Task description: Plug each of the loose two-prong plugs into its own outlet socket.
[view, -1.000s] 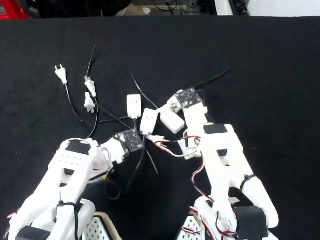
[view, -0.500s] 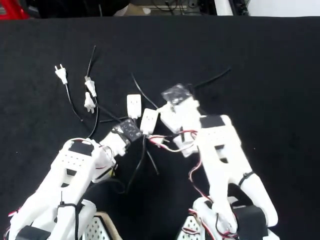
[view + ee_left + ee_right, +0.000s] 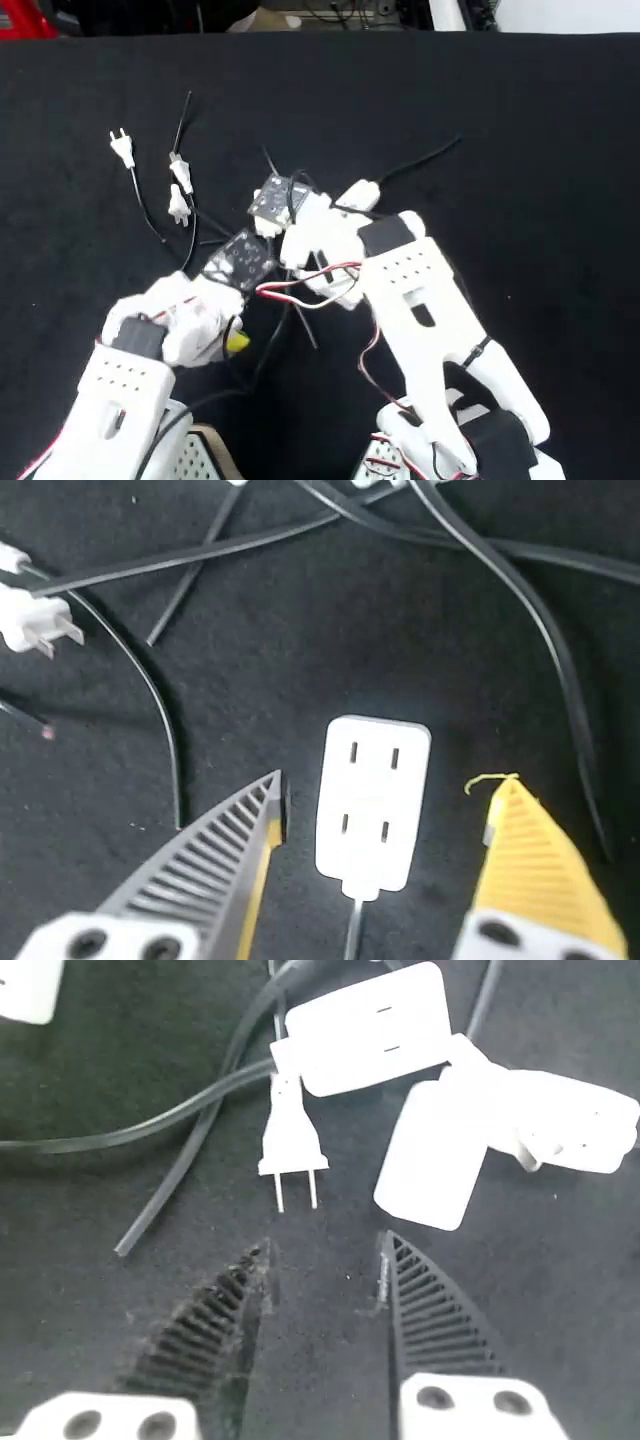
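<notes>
My left gripper (image 3: 390,782) is open, and a white outlet socket (image 3: 372,805) with two pairs of slots lies flat between its grey finger (image 3: 215,865) and its yellow finger (image 3: 525,865). A loose white two-prong plug (image 3: 30,625) lies farther off. My right gripper (image 3: 320,1250) is also open, just short of a white two-prong plug (image 3: 292,1155) whose prongs point at it. In the high view the right gripper (image 3: 275,200) hangs over the outlet cluster, beside the left gripper (image 3: 240,258). Three loose plugs (image 3: 122,148) (image 3: 181,172) (image 3: 178,207) lie to the left.
Beyond the plug lie three more white outlet blocks (image 3: 370,1028) (image 3: 430,1165) (image 3: 565,1120). Black cables (image 3: 540,640) cross the black cloth (image 3: 540,200) around both grippers. One outlet (image 3: 360,193) with a cable shows to the right of the right arm.
The right arm has swung left, from the right outlet to over the middle of the cluster. The left gripper has shifted slightly up and right, and that arm has changed posture.
</notes>
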You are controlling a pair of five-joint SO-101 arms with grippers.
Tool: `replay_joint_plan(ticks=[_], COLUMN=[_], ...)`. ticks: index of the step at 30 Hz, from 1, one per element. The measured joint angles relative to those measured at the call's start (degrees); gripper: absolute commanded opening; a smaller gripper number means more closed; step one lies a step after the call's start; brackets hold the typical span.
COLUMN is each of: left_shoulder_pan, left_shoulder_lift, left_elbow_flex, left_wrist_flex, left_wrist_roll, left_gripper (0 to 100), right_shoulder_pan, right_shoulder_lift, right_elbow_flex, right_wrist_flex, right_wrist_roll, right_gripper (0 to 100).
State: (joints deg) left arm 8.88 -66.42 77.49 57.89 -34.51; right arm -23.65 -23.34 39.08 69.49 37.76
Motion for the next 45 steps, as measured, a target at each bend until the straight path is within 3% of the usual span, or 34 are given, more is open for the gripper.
replay_joint_plan(ticks=[5,13,22,32,37,45], left_shoulder_pan=[-1.67,-11.87,-18.2,-18.64,-19.6,-19.6], left_shoulder_lift=[-11.16,-36.48,-37.36,-37.89,-37.89,-37.89], left_elbow_flex=[2.73,5.8,15.3,15.65,15.65,15.65], left_wrist_flex=[6.68,18.37,13.63,13.19,13.1,13.1], left_wrist_roll=[0.0,0.0,0.44,0.44,-0.7,-1.67], left_gripper=[32,32,32,32,32,32], right_shoulder_pan=[-0.53,-2.02,-2.2,-2.46,-2.11,-4.48], right_shoulder_lift=[0.79,10.99,25.67,33.05,35.08,36.4], right_elbow_flex=[0.18,2.64,-5.8,-10.2,-12.66,-15.82], right_wrist_flex=[-2.73,-10.2,-10.81,-11.52,-11.43,-7.65], right_wrist_roll=[0.18,-1.41,-3.87,-3.87,-3.87,-1.32], right_gripper=[17.0,17.0,16.9,16.5,5.2,2.9])
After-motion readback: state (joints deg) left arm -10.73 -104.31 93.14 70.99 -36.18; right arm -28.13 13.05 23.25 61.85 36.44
